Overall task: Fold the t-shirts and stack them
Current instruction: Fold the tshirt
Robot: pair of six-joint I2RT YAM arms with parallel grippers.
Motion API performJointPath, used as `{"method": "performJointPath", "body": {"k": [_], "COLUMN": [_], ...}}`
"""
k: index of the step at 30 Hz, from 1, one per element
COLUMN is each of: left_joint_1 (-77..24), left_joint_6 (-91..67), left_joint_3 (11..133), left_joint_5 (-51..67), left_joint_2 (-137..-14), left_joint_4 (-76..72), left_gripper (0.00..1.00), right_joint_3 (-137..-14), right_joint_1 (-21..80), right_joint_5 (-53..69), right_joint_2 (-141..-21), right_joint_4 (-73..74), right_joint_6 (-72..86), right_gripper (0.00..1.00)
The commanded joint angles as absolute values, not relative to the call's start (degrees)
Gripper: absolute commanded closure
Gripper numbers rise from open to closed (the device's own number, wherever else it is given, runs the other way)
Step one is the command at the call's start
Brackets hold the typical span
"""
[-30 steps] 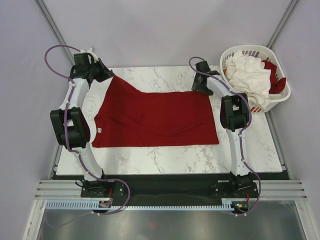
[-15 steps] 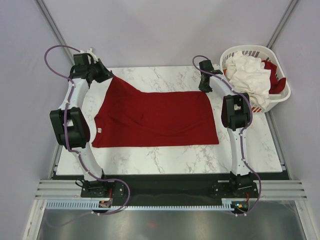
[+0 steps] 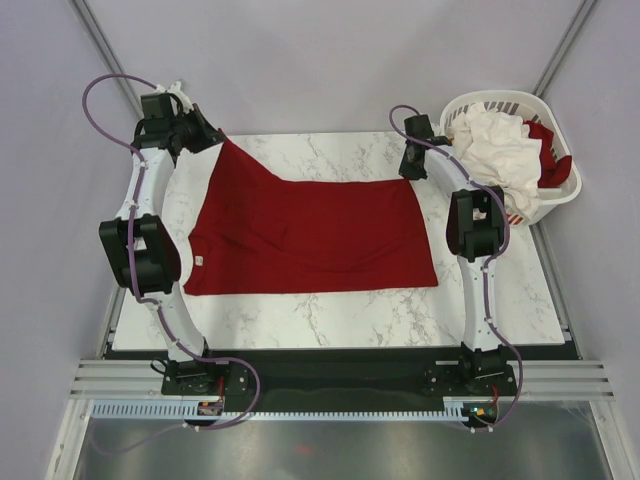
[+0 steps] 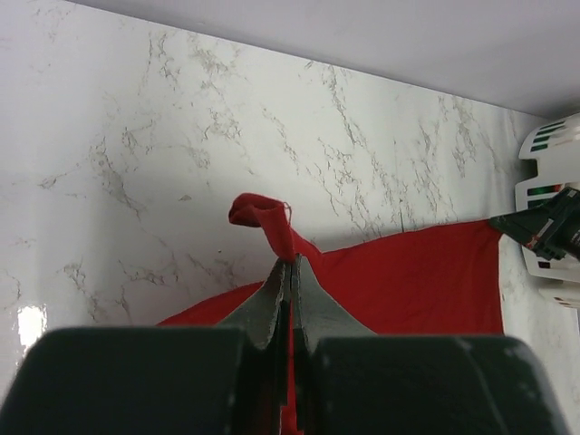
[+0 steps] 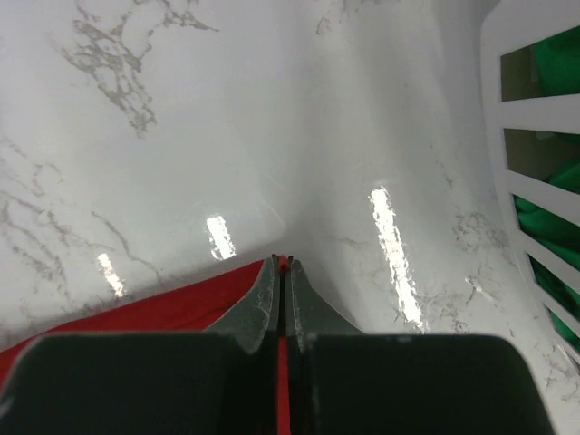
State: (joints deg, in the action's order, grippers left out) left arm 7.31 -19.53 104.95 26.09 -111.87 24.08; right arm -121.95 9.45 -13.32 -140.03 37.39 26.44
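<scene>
Marble table (image 3: 330,310), one spread red t-shirt (image 3: 310,235), left gripper (image 4: 291,265), right gripper (image 5: 280,263) pinching corners

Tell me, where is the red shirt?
In the top view, the red shirt lies spread across the middle of the table, left of the laundry basket, its far corners pinched by the left claw and right claw.

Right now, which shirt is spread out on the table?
The dark red t-shirt, flat on the marble table, far corners pinched by left gripper and right gripper. The white t-shirt sits bunched in the basket.
</scene>
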Motion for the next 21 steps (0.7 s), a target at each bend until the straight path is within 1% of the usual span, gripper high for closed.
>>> {"method": "performJointPath", "body": {"k": [1, 6, 7, 11, 16, 21], "left_joint_1": [7.6, 7.6, 7.6, 7.6, 7.6, 7.6], "left_joint_6": [-15.9, -14.6, -14.0, -12.4, -11.8, -12.0], "left_joint_3": [105.0, 96.1, 94.4, 85.4, 80.0, 74.5], "left_joint_5": [27.9, 27.7, 27.3, 24.1, 22.1, 21.4], "left_joint_2": [-107.9, -101.1, -99.9, -93.7, -87.5, -82.4], "left_joint_4": [26.4, 27.9, 27.9, 28.2, 28.3, 28.2], "left_gripper": [0.98, 0.98, 0.98, 0.98, 0.98, 0.98], "right_joint_3": [-121.6, -111.5, -107.8, -99.7, -89.2, -82.9], "right_joint_1": [9.1, 9.2, 9.1, 9.1, 9.1, 9.2], "right_joint_5": [-8.7, -6.2, -6.1, -6.8, -6.6, -5.8], "right_joint_2": [-131.3, -123.6, -120.8, -114.8, -107.6, -102.9], "right_joint_4": [36.9, 34.8, 33.8, 32.7, 30.6, 29.7], "right_joint_6": [24.9, 25.4, 25.5, 25.8, 26.9, 27.3], "right_gripper": [1.00, 1.00, 1.00, 1.00, 1.00, 1.00]}}
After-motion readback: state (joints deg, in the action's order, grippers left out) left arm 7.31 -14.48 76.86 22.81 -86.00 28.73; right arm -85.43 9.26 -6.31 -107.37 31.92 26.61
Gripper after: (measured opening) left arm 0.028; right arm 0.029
